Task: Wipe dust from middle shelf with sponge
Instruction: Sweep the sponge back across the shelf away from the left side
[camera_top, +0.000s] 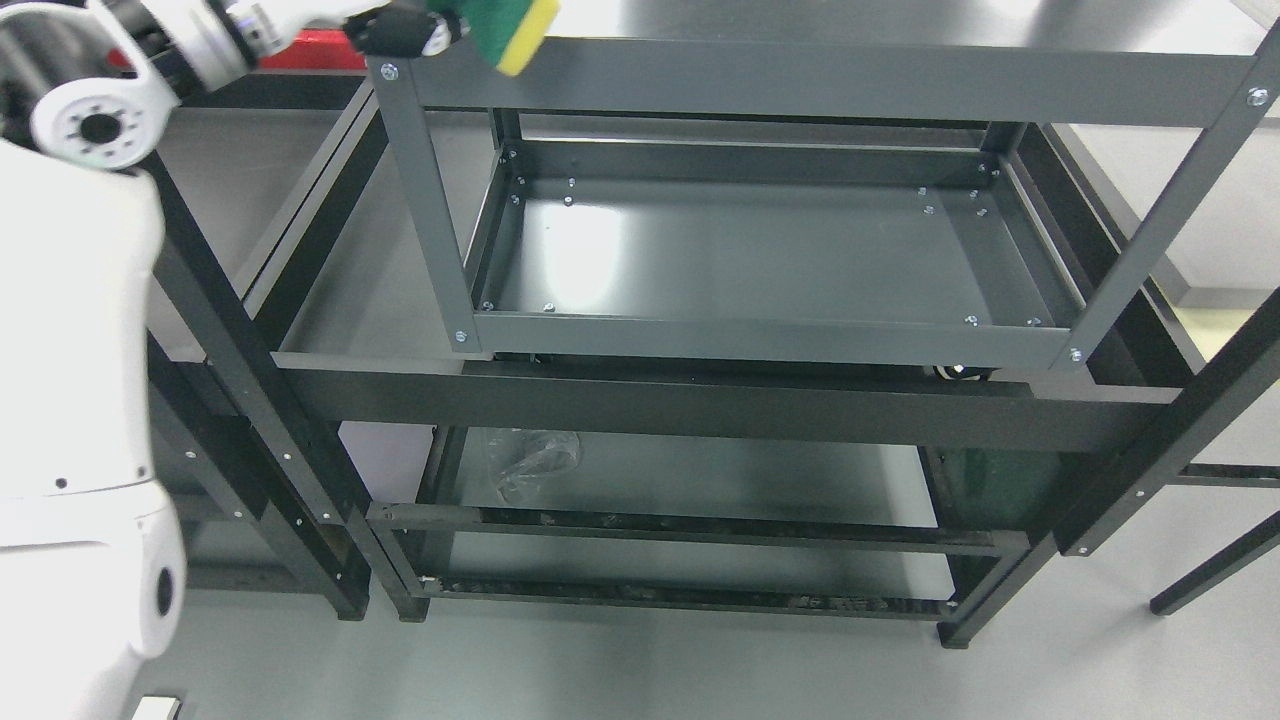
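My left hand (415, 32) reaches in from the upper left, its dark fingers shut on a green and yellow sponge (512, 30). The sponge hangs at the top edge of the picture, over the front left corner of the grey cart's top rail (820, 85). The middle shelf (740, 250) of the cart is a dark grey tray below and to the right of the sponge, apart from it. The right arm is out of view.
The cart stands on top of a black rack (700, 405) with a wide front beam. A crumpled clear plastic bag (530, 462) lies on the lower level. A red object (320, 48) sits at the top left. My white left arm (80, 400) fills the left edge.
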